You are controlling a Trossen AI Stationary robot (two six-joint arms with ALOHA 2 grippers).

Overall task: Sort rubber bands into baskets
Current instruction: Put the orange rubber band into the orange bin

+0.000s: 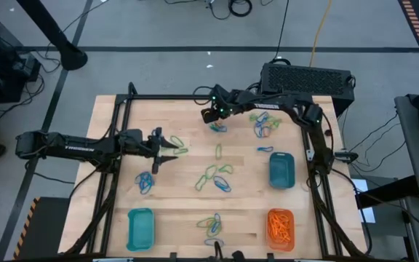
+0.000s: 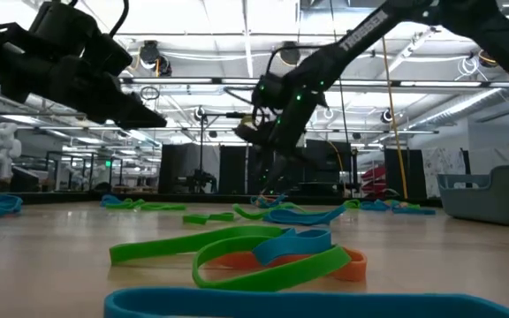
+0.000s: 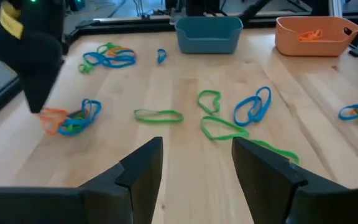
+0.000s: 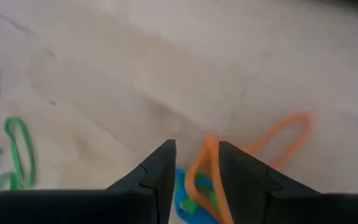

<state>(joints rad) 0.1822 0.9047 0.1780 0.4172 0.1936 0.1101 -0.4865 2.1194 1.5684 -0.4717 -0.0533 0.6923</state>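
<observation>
Orange rubber band (image 4: 211,163) stands upright between the right gripper's (image 4: 197,163) fingers.

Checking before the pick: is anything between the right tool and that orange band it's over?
Nothing visible blocks it. The right tool is open right at the orange band, part of which runs up between its fingers. Blue and green bands are tangled with it and may come along.
</observation>
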